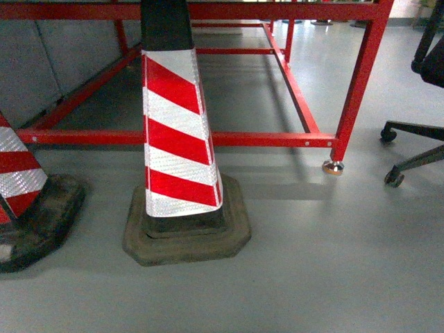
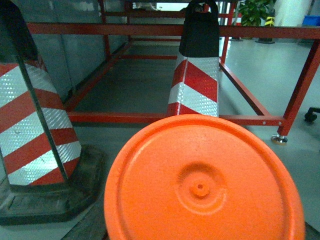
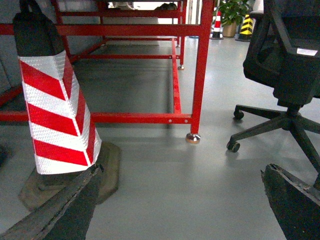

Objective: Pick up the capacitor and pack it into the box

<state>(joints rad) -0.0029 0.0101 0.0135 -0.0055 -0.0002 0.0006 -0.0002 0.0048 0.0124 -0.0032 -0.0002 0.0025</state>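
Note:
The box is out of view in all three views. In the left wrist view, an orange round disc point(image 2: 200, 185) with a small central dimple fills the lower frame where my left jaws sit and hides them. I cannot tell whether it is the capacitor. A dark sliver of one finger point(image 2: 85, 227) shows at its lower left. In the right wrist view, my right gripper point(image 3: 180, 210) stands open low over the bare grey floor, its dark worn fingers point(image 3: 65, 210) far apart with nothing between them. Neither gripper shows in the head view.
A red-and-white striped cone point(image 1: 177, 125) on a grey rubber base stands just ahead, and another cone point(image 1: 28, 201) is at the left. Behind them runs a red steel frame point(image 1: 208, 139) with a foot point(image 1: 333, 166). A black office chair point(image 3: 290, 75) stands to the right.

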